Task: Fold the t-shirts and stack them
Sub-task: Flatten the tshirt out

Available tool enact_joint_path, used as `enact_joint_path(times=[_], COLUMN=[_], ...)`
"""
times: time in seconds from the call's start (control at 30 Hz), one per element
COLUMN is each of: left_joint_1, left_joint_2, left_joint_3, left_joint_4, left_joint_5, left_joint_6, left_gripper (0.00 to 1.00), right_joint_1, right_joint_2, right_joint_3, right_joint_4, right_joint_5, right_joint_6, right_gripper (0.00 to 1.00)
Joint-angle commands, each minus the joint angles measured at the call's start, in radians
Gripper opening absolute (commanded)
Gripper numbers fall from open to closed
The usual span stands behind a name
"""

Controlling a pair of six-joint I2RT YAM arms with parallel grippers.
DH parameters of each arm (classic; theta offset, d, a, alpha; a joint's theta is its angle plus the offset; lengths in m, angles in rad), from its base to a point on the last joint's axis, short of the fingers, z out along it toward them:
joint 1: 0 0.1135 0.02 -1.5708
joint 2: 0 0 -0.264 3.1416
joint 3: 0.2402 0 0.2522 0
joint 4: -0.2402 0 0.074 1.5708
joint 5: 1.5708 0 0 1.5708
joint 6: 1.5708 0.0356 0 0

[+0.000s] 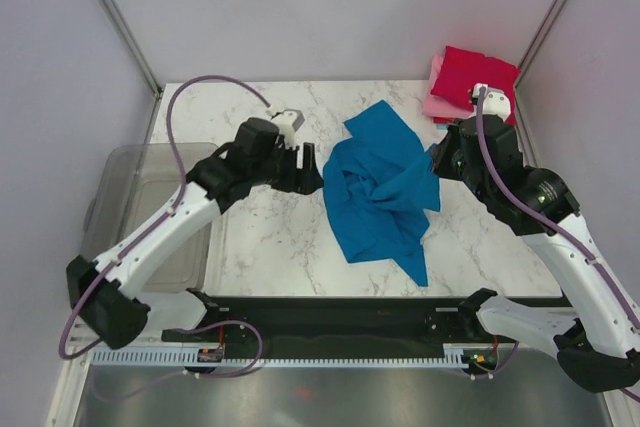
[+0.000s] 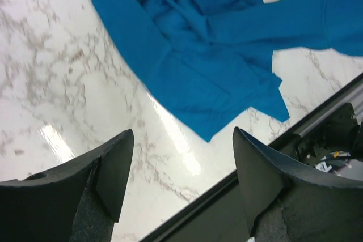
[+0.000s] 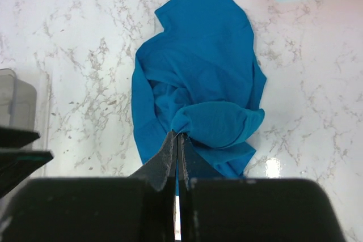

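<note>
The blue t-shirt [image 1: 385, 187] is seen crumpled mid-frame on the table [image 1: 270, 237] in the top view, so nothing's been folded on it yet. A bunched edge is pinched by the right pincer [image 3: 176, 140], pressed together on the cloth, presumably so it can be dragged out flat. The left pincer [image 2: 181, 134] is held spread and empty just left of the shirt, likely lined up for the opposite edge. The folded stack [image 1: 470, 82] is parked in the upper right corner, well apart from the mess
</note>
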Motion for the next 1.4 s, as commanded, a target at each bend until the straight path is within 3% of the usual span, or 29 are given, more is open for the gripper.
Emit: enact_joint_path(times=[0.0,0.07,0.2,0.37,0.6,0.7,0.77,0.83,0.9,0.93,1.0,1.03,1.07,1.1,1.13,1.17,1.2,1.23,1.27,1.33,1.37], left_joint_1=[-0.035,-0.076,-0.176,-0.259,-0.332,-0.348,-0.349,-0.348,-0.333,-0.319,-0.221,-0.163,-0.010,0.073,0.154,0.281,0.322,0.344,0.350,0.347,0.324], left_joint_2=[-0.102,-0.139,-0.067,0.097,0.334,0.402,0.439,0.418,0.373,0.309,0.217,0.173,0.075,0.038,0.010,-0.003,-0.003,0.002,0.005,-0.016,-0.047], left_joint_3=[-0.228,-0.351,-0.433,-0.424,-0.310,-0.267,-0.261,-0.258,-0.229,-0.200,-0.183,-0.180,-0.184,-0.187,-0.177,-0.165,-0.152,-0.126,-0.118,-0.129,-0.146], left_joint_4=[0.092,0.181,0.295,0.401,0.416,0.382,0.376,0.315,0.229,0.107,0.013,-0.016,-0.032,-0.030,-0.032,-0.032,-0.044,-0.059,-0.073,-0.110,-0.112], left_joint_5=[-0.008,0.007,0.016,0.009,-0.042,-0.057,-0.079,-0.134,-0.229,-0.346,-0.447,-0.474,-0.462,-0.437,-0.371,-0.328,-0.295,-0.274,-0.266,-0.240,-0.240], left_joint_6=[-0.174,-0.226,-0.276,-0.323,-0.339,-0.352,-0.362,-0.350,-0.317,-0.288,-0.248,-0.201,-0.175,-0.147,-0.095,-0.064,-0.040,-0.015,-0.003,-0.016,-0.032], left_gripper=[0.77,0.78,0.82,0.83,0.83,0.68,0.29,0.02,0.02,0.02,0.02,0.02,0.02,0.02,0.04,0.11,0.24,0.67,0.81,0.97,0.98], right_joint_1=[0.001,0.001,0.003,0.003,0.003,0.001,0.000,-0.002,-0.005,-0.006,-0.008,-0.006,-0.009,-0.011,-0.009,-0.009,-0.009,-0.009,-0.009,-0.006,-0.009], right_joint_2=[-0.014,-0.011,-0.014,-0.037,-0.083,-0.094,-0.095,-0.095,-0.101,-0.103,-0.115,-0.121,-0.124,-0.138,-0.144,-0.152,-0.164,-0.167,-0.172,-0.176,-0.176], right_joint_3=[-0.021,-0.030,-0.052,-0.084,-0.136,-0.148,-0.154,-0.157,-0.157,-0.156,-0.148,-0.144,-0.138,-0.139,-0.141,-0.148,-0.154,-0.160,-0.177,-0.202,-0.211], right_joint_4=[0.011,0.013,0.025,0.025,0.024,0.024,0.024,0.021,0.012,0.005,-0.022,-0.033,-0.054,-0.065,-0.073,-0.076,-0.074,-0.073,-0.064,-0.053,-0.042], right_joint_5=[0.078,0.082,0.086,0.082,0.082,0.097,0.108,0.114,0.128,0.137,0.175,0.193,0.228,0.244,0.256,0.262,0.256,0.249,0.238,0.198,0.189], right_joint_6=[-0.028,-0.025,-0.020,-0.016,-0.013,-0.017,-0.022,-0.029,-0.035,-0.039,-0.042,-0.039,-0.037,-0.033,-0.028,-0.020,-0.013,-0.008,0.000,0.004,0.009], right_gripper=[0.00,0.00,0.00,0.00,0.00,0.00,0.00,0.00,0.00,0.00,0.00,0.00,0.00,0.00,0.00,0.00,0.00,0.00,0.00,0.00,0.00])
